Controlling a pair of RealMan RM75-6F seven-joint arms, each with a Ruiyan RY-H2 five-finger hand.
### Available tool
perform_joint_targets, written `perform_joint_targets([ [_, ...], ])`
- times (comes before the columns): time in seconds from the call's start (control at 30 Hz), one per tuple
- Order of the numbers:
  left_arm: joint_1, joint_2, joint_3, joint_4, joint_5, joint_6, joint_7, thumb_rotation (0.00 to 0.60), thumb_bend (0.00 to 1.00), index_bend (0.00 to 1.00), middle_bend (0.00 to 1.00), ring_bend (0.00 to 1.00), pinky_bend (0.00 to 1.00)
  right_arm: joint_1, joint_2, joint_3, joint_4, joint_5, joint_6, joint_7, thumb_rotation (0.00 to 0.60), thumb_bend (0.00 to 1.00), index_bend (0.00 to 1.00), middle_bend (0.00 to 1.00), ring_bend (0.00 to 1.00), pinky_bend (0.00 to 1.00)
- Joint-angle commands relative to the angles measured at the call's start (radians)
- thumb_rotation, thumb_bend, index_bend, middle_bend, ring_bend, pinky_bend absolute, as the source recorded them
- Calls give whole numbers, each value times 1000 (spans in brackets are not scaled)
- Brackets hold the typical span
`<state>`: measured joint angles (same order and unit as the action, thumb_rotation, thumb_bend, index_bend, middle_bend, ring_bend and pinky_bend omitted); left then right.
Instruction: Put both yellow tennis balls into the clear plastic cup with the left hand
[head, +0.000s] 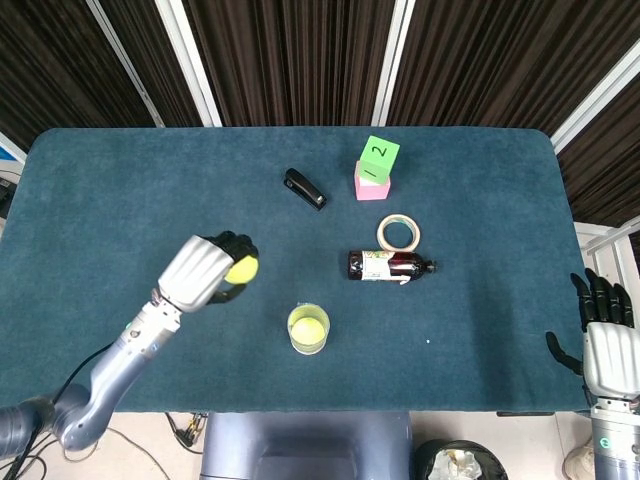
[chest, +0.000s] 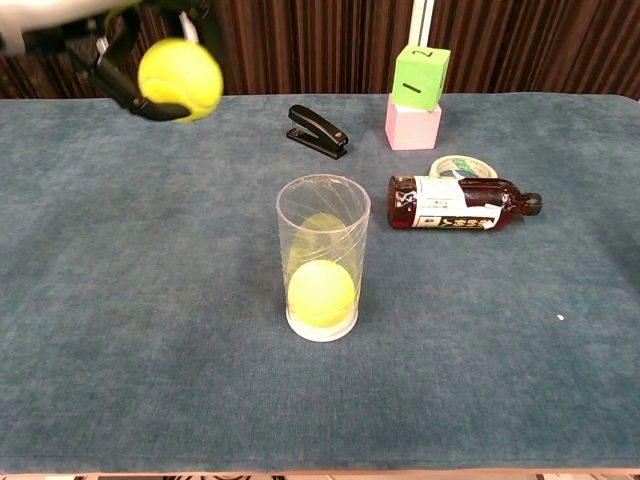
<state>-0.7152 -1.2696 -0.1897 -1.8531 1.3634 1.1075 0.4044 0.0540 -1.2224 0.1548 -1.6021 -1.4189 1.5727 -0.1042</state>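
Note:
My left hand (head: 205, 273) holds a yellow tennis ball (head: 241, 269) in its dark fingers, raised above the table to the left of the clear plastic cup (head: 309, 331). In the chest view that ball (chest: 180, 80) hangs high at upper left under the hand (chest: 110, 40), well clear of the cup's rim (chest: 323, 200). A second yellow tennis ball (chest: 321, 293) sits at the bottom of the cup. My right hand (head: 606, 340) stays off the table's right edge, fingers apart, holding nothing.
A black stapler (head: 304, 188) lies behind the cup. A green cube (head: 378, 159) is stacked on a pink block (head: 371, 187). A tape roll (head: 398, 233) and a brown bottle (head: 390, 265) on its side lie to the cup's right.

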Motion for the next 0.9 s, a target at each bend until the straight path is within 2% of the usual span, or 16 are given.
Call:
perform_joint_targets([
  [0.03,-12,37,-13,-111,-8,-3,45,600,363,407,497,486,701,0,0,0,0,1,-1,1,600,352,90,0,0,0],
  [0.33,-49,9,2,-195,-46,-80,22,600,359,407,494,484,700,1,-1,2,0,3,-1,0,600,352,90,0,0,0],
  [0.63,-91,-37,2,-190,-85,-128,37,600,351,404,484,472,691,-1,1,3,0,2,2,3,600,352,90,0,0,0],
  [0.9,-115,-78,18,-172,-96,-134,97,600,292,391,464,451,683,-3,5,7,-2,4,6,11,600,352,90,0,0,0],
])
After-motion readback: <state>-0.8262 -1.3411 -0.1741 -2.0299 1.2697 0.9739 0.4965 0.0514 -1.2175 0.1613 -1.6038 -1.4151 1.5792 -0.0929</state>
